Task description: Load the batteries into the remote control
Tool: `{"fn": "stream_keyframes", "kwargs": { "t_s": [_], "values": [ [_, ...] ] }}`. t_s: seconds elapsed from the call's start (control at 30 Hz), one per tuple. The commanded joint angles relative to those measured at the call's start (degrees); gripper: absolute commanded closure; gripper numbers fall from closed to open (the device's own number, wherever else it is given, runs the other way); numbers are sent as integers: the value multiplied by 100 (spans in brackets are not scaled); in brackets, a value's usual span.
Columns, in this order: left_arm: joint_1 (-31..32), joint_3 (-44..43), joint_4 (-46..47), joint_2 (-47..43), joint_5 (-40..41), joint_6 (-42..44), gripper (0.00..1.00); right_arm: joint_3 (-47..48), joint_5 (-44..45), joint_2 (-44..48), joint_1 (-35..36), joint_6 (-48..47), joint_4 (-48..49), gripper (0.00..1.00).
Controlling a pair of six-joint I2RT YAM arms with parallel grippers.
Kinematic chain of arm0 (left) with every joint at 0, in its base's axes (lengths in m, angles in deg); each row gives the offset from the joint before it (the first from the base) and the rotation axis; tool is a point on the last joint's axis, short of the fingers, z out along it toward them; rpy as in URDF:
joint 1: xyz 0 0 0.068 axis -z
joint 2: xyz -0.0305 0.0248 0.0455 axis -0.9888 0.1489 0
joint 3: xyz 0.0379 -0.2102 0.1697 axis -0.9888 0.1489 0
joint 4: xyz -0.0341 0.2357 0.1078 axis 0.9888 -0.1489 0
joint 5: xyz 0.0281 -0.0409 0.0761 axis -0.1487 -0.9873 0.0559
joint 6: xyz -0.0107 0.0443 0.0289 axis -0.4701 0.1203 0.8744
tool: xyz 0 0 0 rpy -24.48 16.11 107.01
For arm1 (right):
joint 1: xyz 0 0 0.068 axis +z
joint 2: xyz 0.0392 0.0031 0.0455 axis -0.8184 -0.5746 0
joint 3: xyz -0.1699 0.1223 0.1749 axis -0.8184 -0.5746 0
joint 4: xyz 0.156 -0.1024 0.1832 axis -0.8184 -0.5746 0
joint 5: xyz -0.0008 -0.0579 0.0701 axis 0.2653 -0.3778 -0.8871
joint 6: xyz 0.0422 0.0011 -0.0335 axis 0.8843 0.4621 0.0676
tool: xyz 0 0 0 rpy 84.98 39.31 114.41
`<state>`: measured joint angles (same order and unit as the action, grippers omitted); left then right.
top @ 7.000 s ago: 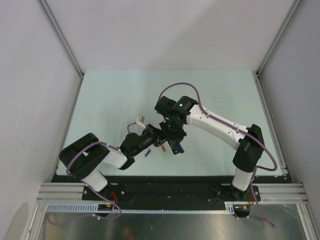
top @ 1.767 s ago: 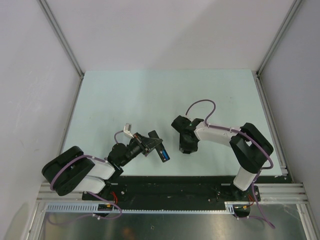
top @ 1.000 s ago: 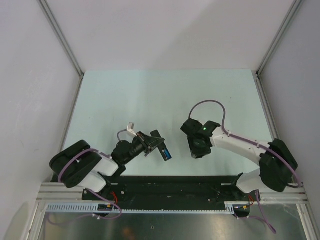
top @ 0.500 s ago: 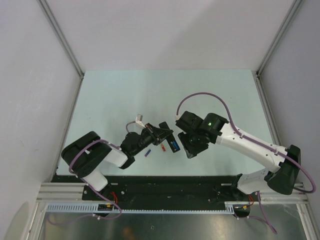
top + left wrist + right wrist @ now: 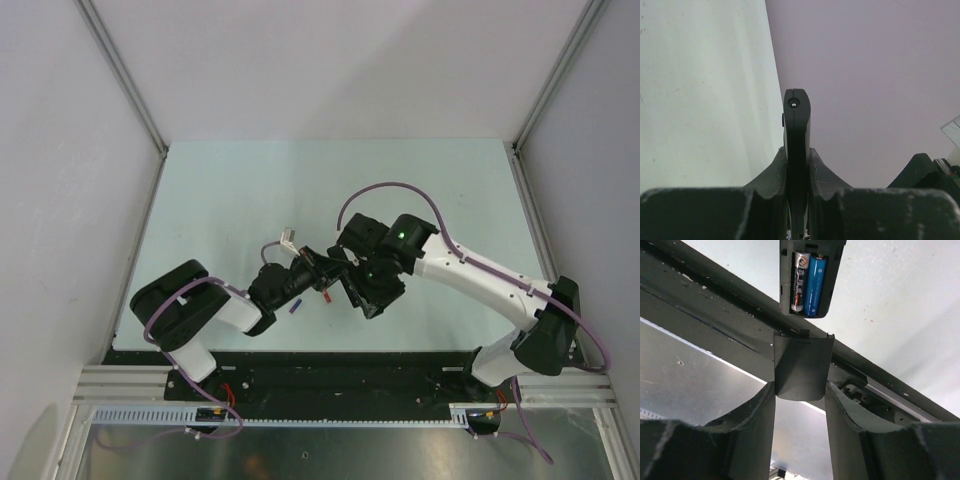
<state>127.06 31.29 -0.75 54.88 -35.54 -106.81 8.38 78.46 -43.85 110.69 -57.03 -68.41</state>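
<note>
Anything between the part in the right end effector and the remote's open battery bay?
Nothing visible. The right end effector grips a black cover, its tabbed edge just short of the remote control's open bay, with only a bare gap between. Two batteries, one dark, one blue, already sit inside.

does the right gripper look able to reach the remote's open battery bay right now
Probably yes: the open bay of the remote control faces the right gripper with nothing between, and the black cover it holds sits just short of the remote's end.
</note>
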Motion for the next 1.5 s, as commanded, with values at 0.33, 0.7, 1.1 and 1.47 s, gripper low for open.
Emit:
{"fn": "stream_keyframes", "kwargs": {
  "t_s": [0.33, 0.7, 1.1, 1.47],
  "values": [
    [131, -12, 2174, -296, 228, 146, 100, 662, -506, -527, -321, 38, -91, 100],
    [219, 102, 2174, -498, 334, 269, 100, 671, -594, -721, -462, 162, -12, 100],
    [236, 120, 2174, -533, 334, 296, 100, 838, -532, -844, -453, 162, -56, 100],
    [245, 120, 2174, -586, 343, 304, 100, 821, -480, -923, -453, 214, -21, 100]
  ]
}}
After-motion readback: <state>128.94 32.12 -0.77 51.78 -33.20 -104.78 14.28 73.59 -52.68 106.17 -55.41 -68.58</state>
